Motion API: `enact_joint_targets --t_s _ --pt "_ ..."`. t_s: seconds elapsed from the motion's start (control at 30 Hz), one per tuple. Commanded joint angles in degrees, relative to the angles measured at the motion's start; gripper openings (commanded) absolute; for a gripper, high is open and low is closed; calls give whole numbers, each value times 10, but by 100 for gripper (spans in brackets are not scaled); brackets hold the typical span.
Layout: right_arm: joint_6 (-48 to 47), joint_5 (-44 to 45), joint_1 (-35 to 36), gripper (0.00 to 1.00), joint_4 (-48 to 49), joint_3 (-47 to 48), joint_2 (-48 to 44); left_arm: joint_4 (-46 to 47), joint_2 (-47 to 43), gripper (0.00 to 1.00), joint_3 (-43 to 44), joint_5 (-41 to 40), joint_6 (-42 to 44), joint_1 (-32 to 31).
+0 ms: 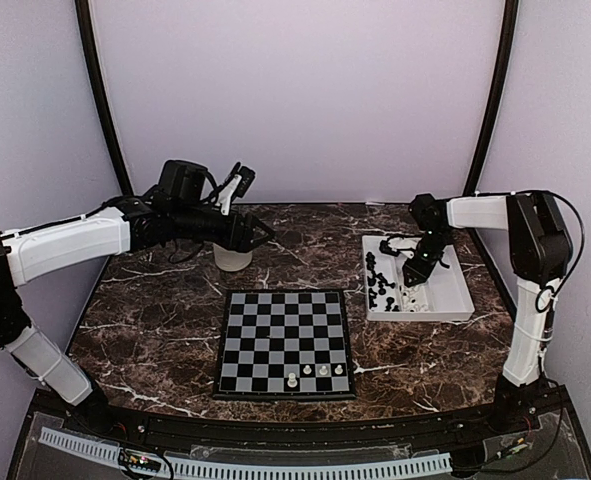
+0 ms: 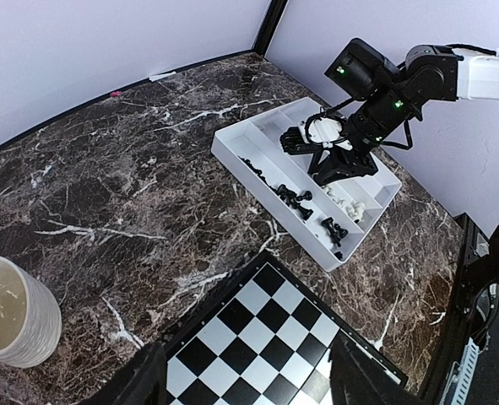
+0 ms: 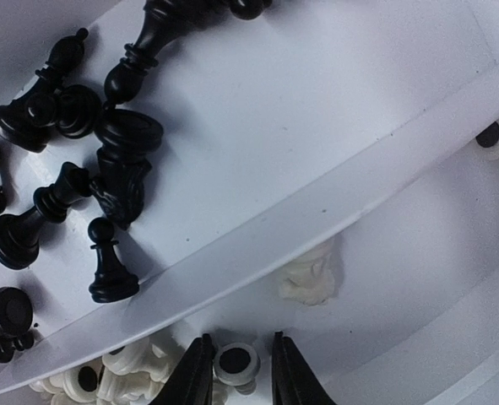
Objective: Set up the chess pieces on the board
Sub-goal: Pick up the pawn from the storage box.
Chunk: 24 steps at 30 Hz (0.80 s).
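Right wrist view: right gripper (image 3: pixel 241 344) flanks a white chessman (image 3: pixel 236 364) in the tray (image 3: pixel 317 110); light, stiff, slick plastic, likely to twist; left gripper (image 2: pixel 249 384) gapes empty.

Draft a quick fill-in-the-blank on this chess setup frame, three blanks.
Every piece on the board is ____.
The right fingers flank a white piece inside the ____.
The compartment nearest the board holds only ____ pieces.
Missing: white; tray; black.
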Motion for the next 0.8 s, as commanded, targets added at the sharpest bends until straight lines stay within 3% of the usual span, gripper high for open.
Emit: enact_joint_targets --t_s 0.0,0.27,0.4,0.77 --pt "0 -11 4 21 -22 7 5 20 -28 68 -11 1 -6 -3" --pt "21 -26 4 13 -19 12 -35 35 -27 68 -15 7 -11 -4" --pt "29 -38 4 35 -31 22 -39 43 -24 68 -16 11 -11 -4" --pt "27 -18 5 33 -79 32 -50 53 -26 68 -28 12 -10 -6"
